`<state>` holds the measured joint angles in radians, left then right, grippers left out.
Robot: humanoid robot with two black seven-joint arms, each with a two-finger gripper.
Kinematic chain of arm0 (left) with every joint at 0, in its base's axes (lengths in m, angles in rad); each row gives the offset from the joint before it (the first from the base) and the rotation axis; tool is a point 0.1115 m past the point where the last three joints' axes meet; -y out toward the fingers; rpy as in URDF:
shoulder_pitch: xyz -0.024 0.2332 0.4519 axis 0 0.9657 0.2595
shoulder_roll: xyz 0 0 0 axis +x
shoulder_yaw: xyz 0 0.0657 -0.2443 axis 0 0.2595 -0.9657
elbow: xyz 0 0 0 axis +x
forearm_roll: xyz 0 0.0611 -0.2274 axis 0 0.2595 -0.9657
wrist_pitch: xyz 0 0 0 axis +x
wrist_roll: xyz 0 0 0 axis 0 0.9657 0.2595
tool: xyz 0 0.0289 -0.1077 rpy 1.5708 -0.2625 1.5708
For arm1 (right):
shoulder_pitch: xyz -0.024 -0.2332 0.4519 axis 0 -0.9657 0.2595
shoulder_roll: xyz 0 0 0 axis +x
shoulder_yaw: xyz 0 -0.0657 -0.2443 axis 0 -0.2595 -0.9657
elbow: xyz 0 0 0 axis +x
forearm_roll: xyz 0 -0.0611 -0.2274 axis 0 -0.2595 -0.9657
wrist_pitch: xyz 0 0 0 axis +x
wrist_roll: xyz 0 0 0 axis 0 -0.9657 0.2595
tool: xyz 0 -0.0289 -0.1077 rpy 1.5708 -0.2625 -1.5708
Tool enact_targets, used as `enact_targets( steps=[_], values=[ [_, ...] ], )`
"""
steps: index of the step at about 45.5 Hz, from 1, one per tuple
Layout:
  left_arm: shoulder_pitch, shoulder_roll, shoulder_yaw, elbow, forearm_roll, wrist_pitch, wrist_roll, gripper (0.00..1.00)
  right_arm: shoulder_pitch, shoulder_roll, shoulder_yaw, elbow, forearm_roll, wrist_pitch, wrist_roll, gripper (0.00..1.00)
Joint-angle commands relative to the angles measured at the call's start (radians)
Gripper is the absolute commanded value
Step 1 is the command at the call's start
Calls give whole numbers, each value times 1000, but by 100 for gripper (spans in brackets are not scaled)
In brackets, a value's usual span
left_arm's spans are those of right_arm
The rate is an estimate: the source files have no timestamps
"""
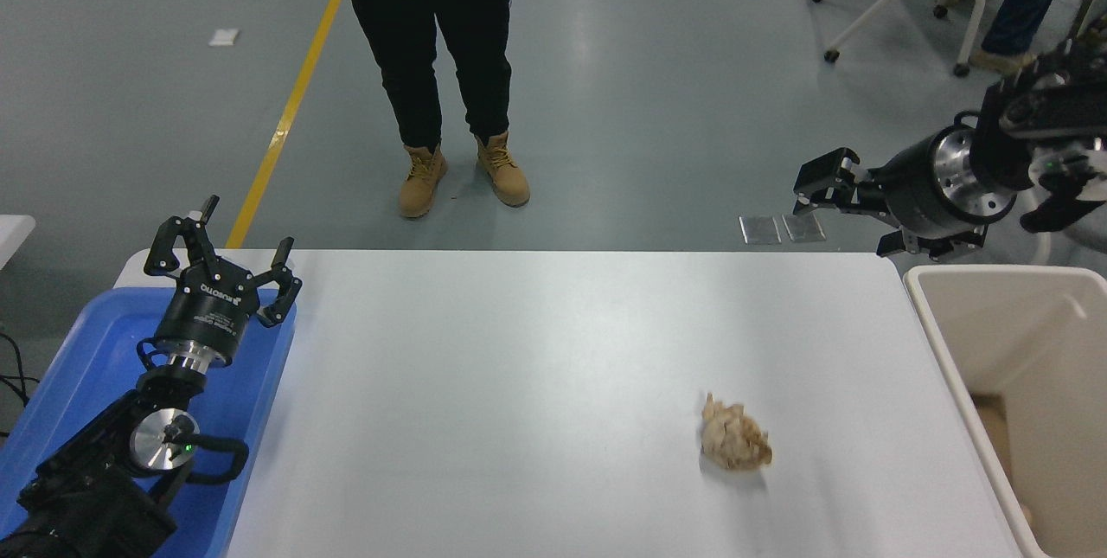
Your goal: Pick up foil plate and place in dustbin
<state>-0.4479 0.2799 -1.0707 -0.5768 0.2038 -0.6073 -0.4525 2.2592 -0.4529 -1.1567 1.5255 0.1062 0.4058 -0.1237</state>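
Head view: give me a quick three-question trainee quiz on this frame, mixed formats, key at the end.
1. True or false: a shiny silver foil plate lies on the white table.
2. What sits nearest the crumpled brown paper ball? A) flat blue plastic tray B) cream-beige plastic dustbin C) person's tan boots
3. Fill in: the right gripper is raised beyond the table's far right ____.

Key: 1 false, no foil plate is visible; 2 B; 3 corner. The left gripper is parked over the blue tray.
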Motion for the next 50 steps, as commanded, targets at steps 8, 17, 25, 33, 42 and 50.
enact_targets(
  steps=[8, 17, 25, 33, 42, 50],
  values=[
    [0, -1, 0, 0, 0, 0, 0, 98, 118, 92, 2, 39, -3, 76, 3, 100],
    [0, 1, 0, 0, 0, 0, 0, 98, 125, 102, 9, 41, -3, 77, 3, 100],
    [0, 1, 0, 0, 0, 0, 0, 98, 125, 102, 9, 41, -3, 111, 3, 100],
    [0, 1, 0, 0, 2, 0, -2, 98, 152, 95, 9, 55, -28, 249, 4, 100],
    [0, -1, 0, 0, 0, 0, 0, 98, 149, 102, 9, 82, -62, 294, 4, 100],
    [0, 1, 0, 0, 0, 0, 0, 98, 148, 103, 9, 82, -62, 295, 4, 100]
  ],
)
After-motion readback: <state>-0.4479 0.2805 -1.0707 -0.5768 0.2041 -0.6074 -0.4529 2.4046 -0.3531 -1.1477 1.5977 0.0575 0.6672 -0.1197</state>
